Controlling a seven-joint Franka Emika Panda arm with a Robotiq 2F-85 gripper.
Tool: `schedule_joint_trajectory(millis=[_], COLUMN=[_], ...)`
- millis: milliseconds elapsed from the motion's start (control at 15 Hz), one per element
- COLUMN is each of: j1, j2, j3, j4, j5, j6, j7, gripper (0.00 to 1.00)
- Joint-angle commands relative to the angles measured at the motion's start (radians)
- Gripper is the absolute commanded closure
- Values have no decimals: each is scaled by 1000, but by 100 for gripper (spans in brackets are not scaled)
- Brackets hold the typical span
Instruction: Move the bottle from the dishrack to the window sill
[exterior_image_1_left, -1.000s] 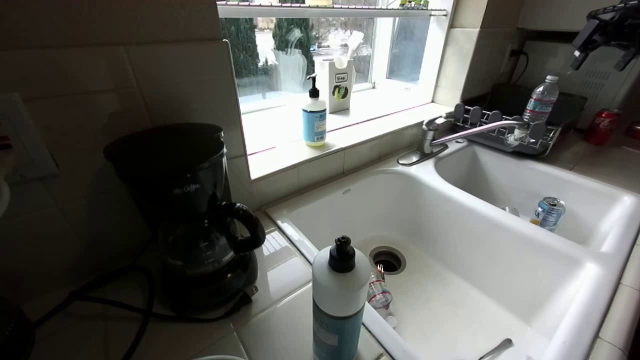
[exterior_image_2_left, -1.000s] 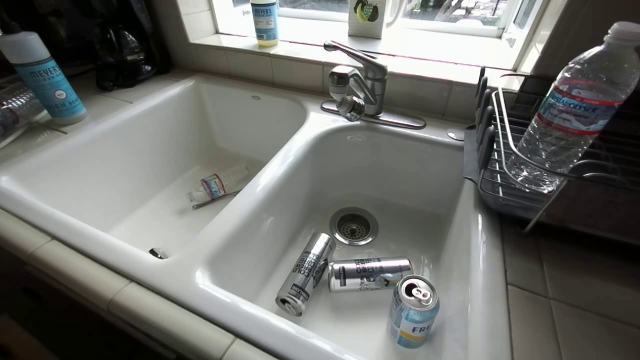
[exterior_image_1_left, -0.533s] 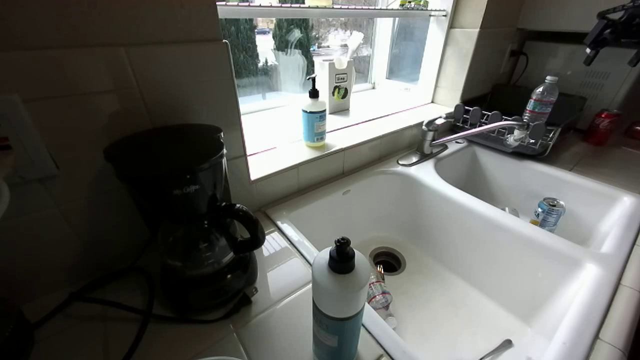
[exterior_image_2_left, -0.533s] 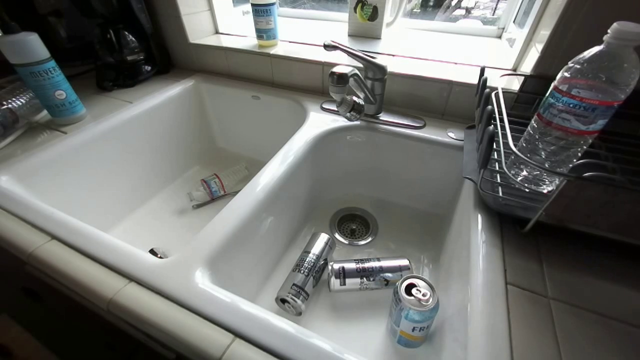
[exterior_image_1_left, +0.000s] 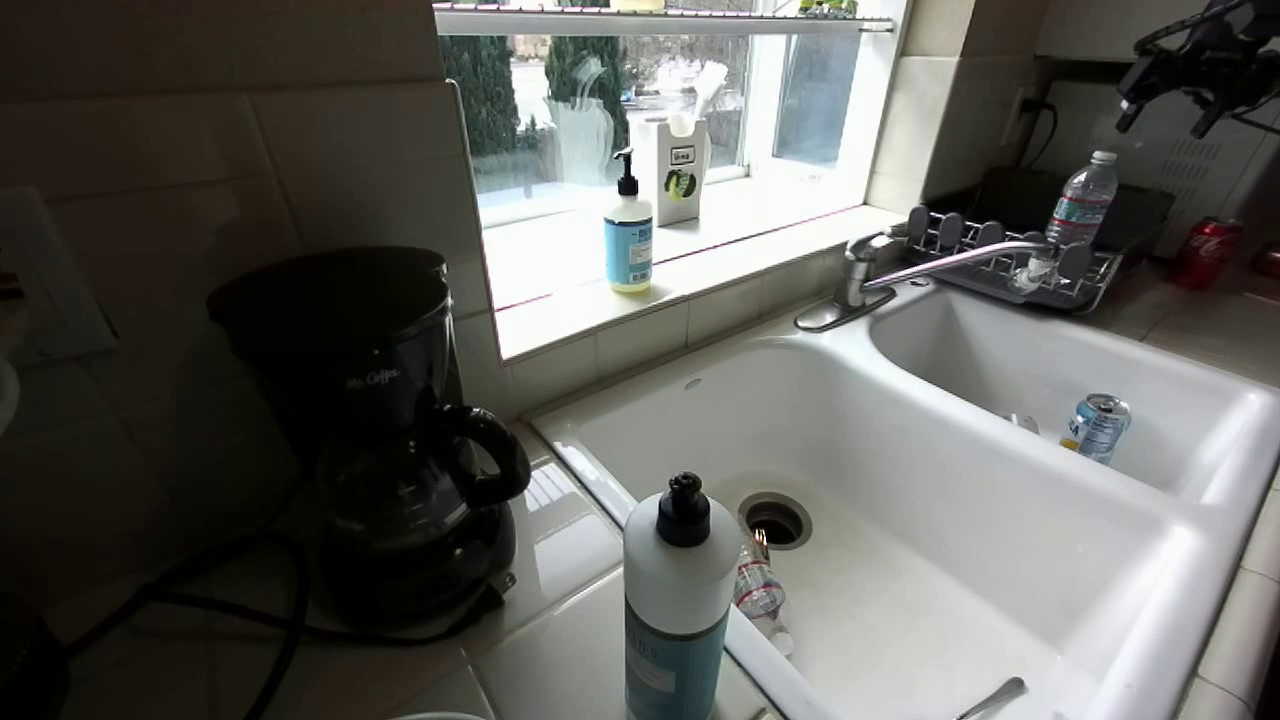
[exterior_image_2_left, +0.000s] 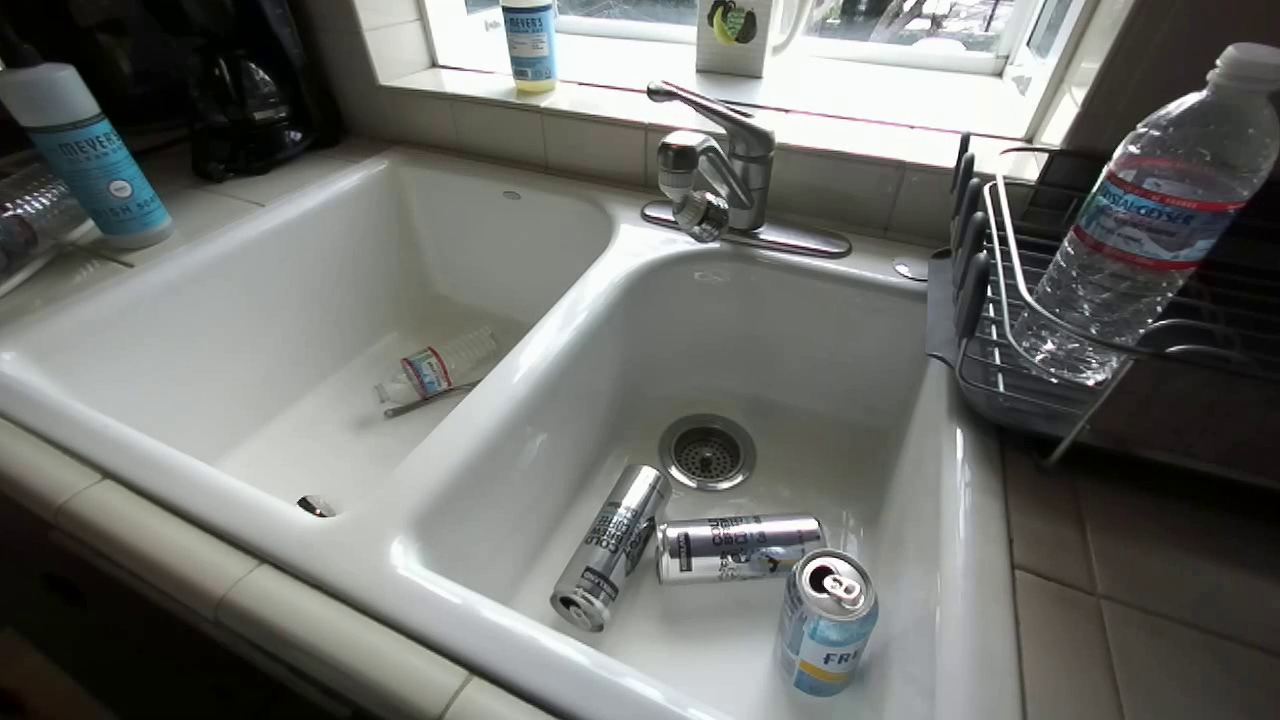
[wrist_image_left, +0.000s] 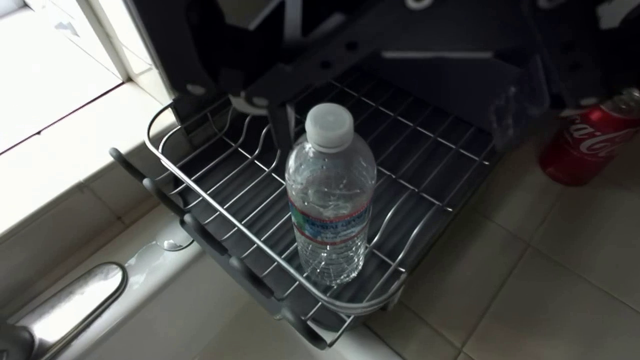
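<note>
Coffee maker (exterior_image_1_left: 355, 400), carafe (exterior_image_1_left: 405, 495) in it, on the tiled tabletop (exterior_image_1_left: 560, 650). Next, blue-label pump bottle (exterior_image_1_left: 628, 245) on the window sill (exterior_image_1_left: 760, 255). Soap bottle (exterior_image_1_left: 678, 610) upright on the tabletop, right by the sink (exterior_image_1_left: 980, 500); carton (exterior_image_1_left: 682, 180) with a fruit print on the sill, behind the pump bottle. Left basin (exterior_image_2_left: 300, 270): second bottle (exterior_image_2_left: 440, 368) on its side, metal utensil (exterior_image_2_left: 430, 399) alongside; can't tell if they touch. Faucet (exterior_image_1_left: 853, 275) at the back of the sink, spout (exterior_image_1_left: 960, 262) reaching out over it. Right basin (exterior_image_2_left: 790, 315), in an exterior view: two silver cans (exterior_image_2_left: 612, 548) down on their sides, blue can (exterior_image_2_left: 828, 625) upright near them. Now the task item: water bottle (wrist_image_left: 330, 200), clear, white cap (wrist_image_left: 329, 127) on, is standing in the dish rack (wrist_image_left: 410, 165), near the sink-side edge. End effector (exterior_image_1_left: 1165, 122) is up above it and a bit right in an exterior view, fingers (exterior_image_1_left: 1204, 120) spread wide, with a gap to the cap. Wrist view agrees: fingers well apart, bottle standing below. Farthest right: red can (exterior_image_1_left: 1208, 253) on the tabletop, just past the rack.
</note>
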Motion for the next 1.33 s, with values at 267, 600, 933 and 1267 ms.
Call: schedule_joint_trajectory(millis=[267,600,933,1267], j1=[-60,-55,-43,-11], j2=[137,135,94,14], j3=[5,15,31,28], j4=[145,131,78,-67], j5=[108,84,83,38], j6=[-25,-24,25,209], j7=[-102,-122,-135,-97], gripper=[0,11,15,14])
